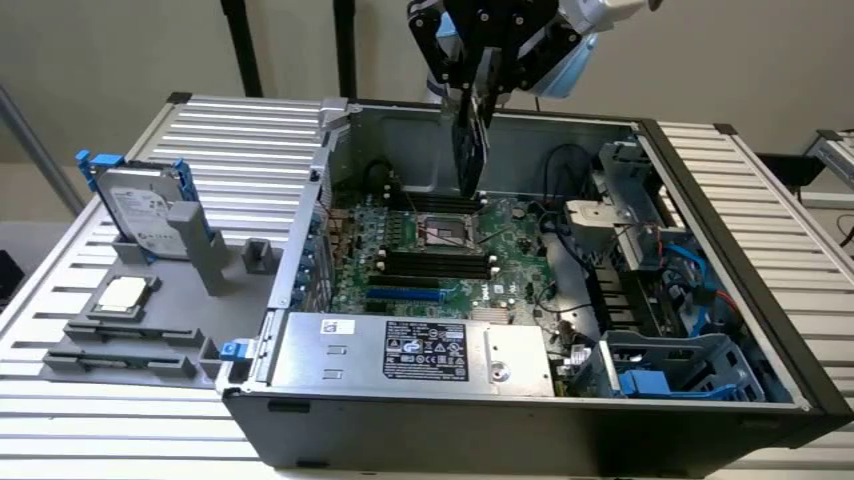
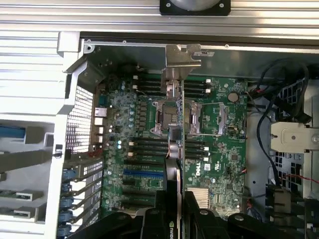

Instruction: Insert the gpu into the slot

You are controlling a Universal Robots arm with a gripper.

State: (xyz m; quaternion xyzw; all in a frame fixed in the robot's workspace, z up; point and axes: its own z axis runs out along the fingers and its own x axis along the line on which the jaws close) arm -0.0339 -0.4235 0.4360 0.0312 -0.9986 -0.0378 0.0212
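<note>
Black gpu hung upright and edge-on at the exterior view's top centre, pinched between the closed fingers of the claw, over the green motherboard. Bright-blue slot lay bare lower in the frame, left of centre, well apart from the card.

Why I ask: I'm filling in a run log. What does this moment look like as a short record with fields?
gripper: black gripper, fingers shut on the card
held: thin flat black rectangular gpu card, hanging upright
slot: long narrow bright-blue plastic slot on the green motherboard, unoccupied
card vs slot: apart; card hangs above the square silver CPU socket area
enclosure: open dark metal computer case
nearby: grey labelled power-supply box inside the case
</note>
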